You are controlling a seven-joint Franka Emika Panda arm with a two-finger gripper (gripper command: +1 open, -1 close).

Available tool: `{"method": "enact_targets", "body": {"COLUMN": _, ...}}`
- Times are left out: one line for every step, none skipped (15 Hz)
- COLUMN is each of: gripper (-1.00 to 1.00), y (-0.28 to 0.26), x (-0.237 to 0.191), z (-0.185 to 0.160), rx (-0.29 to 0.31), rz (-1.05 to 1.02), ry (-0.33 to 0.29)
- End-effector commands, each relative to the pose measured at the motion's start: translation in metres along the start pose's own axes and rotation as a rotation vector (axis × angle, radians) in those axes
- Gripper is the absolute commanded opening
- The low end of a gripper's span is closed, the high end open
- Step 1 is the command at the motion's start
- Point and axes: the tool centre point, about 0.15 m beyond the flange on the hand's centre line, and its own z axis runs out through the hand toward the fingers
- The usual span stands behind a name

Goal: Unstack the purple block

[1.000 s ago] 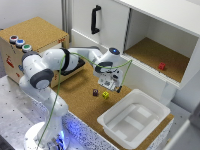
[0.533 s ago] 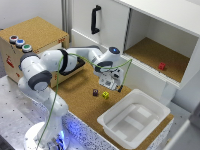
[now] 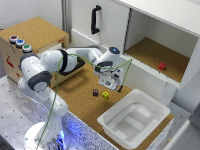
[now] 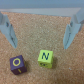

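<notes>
The purple block (image 3: 95,92) sits on the cork table, side by side with the yellow cube (image 3: 105,94); neither is on top of the other. In the wrist view the purple block (image 4: 17,63) shows a letter O and the yellow cube (image 4: 45,58) a letter N on their top faces. My gripper (image 3: 111,86) hangs well above and behind the two cubes, open and empty. In the wrist view its fingers (image 4: 72,30) stand wide apart above the cubes, and the gripper (image 4: 38,45) holds nothing.
A red cube (image 3: 161,66) lies in the open cabinet shelf at the exterior view's right. A white bin (image 3: 150,102) stands in front of the cubes. A wooden box (image 3: 35,30) with coloured buttons stands at the left. A cabinet door with a black handle (image 3: 94,19) is behind.
</notes>
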Motion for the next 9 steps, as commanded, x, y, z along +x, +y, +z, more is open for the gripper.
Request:
{"method": "enact_targets", "body": {"gripper": 1.00, "y": -0.007, "x": 0.009, "z": 0.041, "rx": -0.063, "rz": -0.021, "ry": 0.023}}
{"method": "enact_targets", "body": {"gripper": 1.00, "y": -0.007, "x": 0.011, "z": 0.046, "rx": -0.075, "rz": -0.029, "ry": 0.024}}
{"method": "enact_targets", "body": {"gripper": 1.00, "y": -0.006, "x": 0.014, "z": 0.057, "rx": -0.077, "rz": -0.041, "ry": 0.007}}
{"method": "enact_targets", "body": {"gripper": 1.00, "y": -0.005, "x": 0.017, "z": 0.065, "rx": -0.100, "rz": -0.054, "ry": 0.000}}
{"method": "enact_targets", "body": {"gripper": 1.00, "y": -0.001, "x": 0.019, "z": 0.074, "rx": -0.104, "rz": -0.050, "ry": -0.016}}
{"method": "enact_targets", "body": {"gripper": 1.00, "y": 0.003, "x": 0.020, "z": 0.081, "rx": -0.108, "rz": -0.046, "ry": -0.018}}
{"method": "enact_targets", "body": {"gripper": 1.00, "y": 0.007, "x": 0.020, "z": 0.089, "rx": -0.110, "rz": -0.046, "ry": -0.025}}
{"method": "enact_targets", "body": {"gripper": 1.00, "y": 0.009, "x": 0.021, "z": 0.094, "rx": -0.112, "rz": -0.045, "ry": -0.035}}
{"method": "enact_targets", "body": {"gripper": 1.00, "y": 0.013, "x": 0.022, "z": 0.099, "rx": -0.101, "rz": -0.036, "ry": -0.036}}
